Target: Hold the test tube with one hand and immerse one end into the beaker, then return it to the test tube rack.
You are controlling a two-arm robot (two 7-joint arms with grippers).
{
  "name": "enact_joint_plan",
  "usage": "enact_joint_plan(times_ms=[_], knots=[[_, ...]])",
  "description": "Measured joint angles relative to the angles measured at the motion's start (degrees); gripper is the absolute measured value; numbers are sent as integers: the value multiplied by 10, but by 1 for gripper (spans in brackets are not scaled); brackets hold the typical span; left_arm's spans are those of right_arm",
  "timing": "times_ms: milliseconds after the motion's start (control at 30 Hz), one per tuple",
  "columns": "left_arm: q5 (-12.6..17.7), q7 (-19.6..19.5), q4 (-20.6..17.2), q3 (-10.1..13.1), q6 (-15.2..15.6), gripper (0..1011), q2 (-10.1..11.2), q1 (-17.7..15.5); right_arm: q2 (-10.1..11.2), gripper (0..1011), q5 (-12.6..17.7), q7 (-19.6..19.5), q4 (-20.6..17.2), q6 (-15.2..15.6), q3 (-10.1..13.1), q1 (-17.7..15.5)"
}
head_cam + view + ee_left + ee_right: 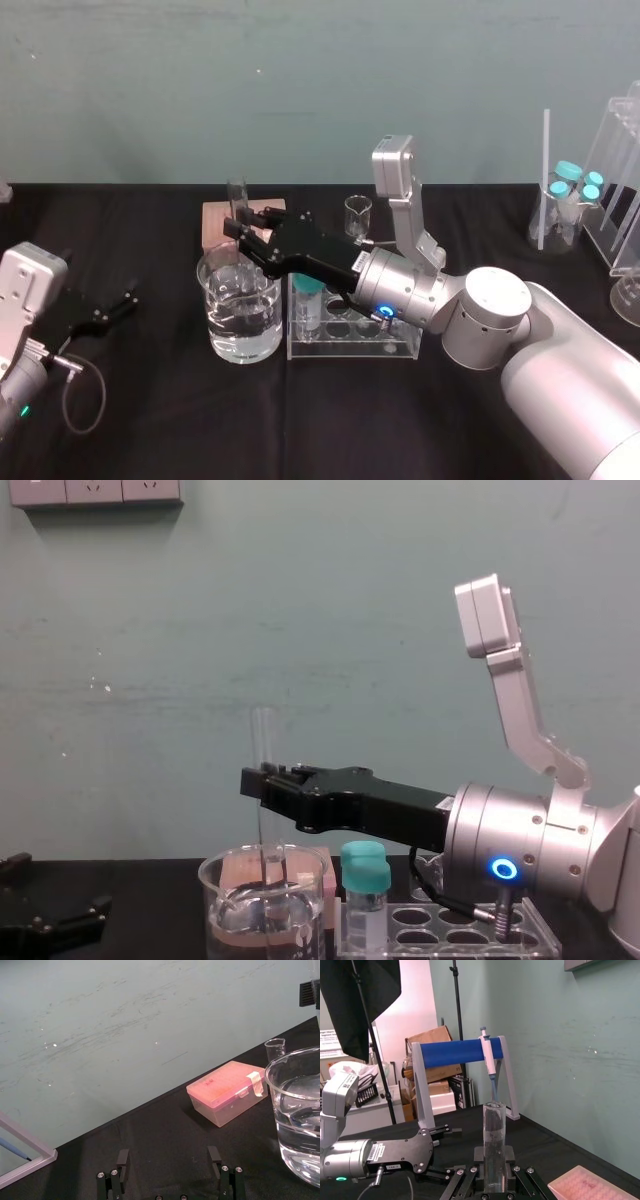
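While held by right hand (238,238), test tube (264,735) upright, inside beaker (240,335).

**Clear, black, teal and pink**

The test tube (263,738), beaker (240,330) and test tube rack (350,348) are clear. The right gripper (262,782) is black on a silver arm (530,852) with a blue ring light (502,869). Vial caps (366,865) are teal, the box (226,1091) pink, the worktop (150,420) black
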Motion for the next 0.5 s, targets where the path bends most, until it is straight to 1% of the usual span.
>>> enact_joint_plan(times_ms=[500], knots=[[0,0,0,0,0,1000,0,0,1,227,-2,2,3,-1,0,2]])
